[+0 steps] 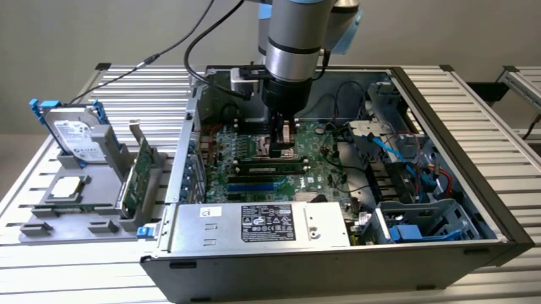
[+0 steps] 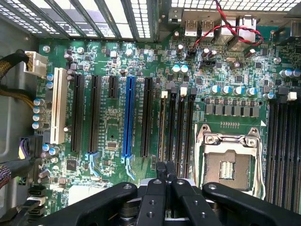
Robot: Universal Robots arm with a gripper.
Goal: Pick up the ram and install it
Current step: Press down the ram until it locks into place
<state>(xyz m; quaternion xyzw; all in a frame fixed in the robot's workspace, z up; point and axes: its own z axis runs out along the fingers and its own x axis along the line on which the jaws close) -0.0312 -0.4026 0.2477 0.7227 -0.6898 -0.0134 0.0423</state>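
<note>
Nearest in the exterior view is the open computer case [image 1: 338, 275], and just inside its wall lies the silver power supply [image 1: 194, 231]. It carries a black-and-white label [image 1: 267, 222], but the print is too small to read. A small white sticker [image 1: 210, 213] beside it bears a single mark I can't make out.

Deeper in lies the green motherboard [image 1: 253, 180], with a dark ram stick carrying a pale label [image 1: 270, 168] seated in one slot. The gripper [image 1: 286, 142] hangs over the board, its fingers pressed together and pinching nothing. From the wrist they meet just above the board [image 2: 165, 172], beside the bare processor socket [image 2: 228, 162]. A blue expansion slot [image 2: 127, 117] stands among black ones, and red-and-black wires [image 2: 221, 30] loop near the rear ports.

An expansion card is well away from the case, at the exterior view's left. The card stands on edge in a grey fixture [image 1: 50, 218], untouched. A processor chip [image 1: 68, 187] lies flat there too. Behind it the hard drive [image 1: 72, 133] stands in a blue frame, its label unreadable.

Everything rests on a ribbed aluminium table [image 1: 490, 158], with a plain pale wall [image 1: 68, 31] beyond.
</note>
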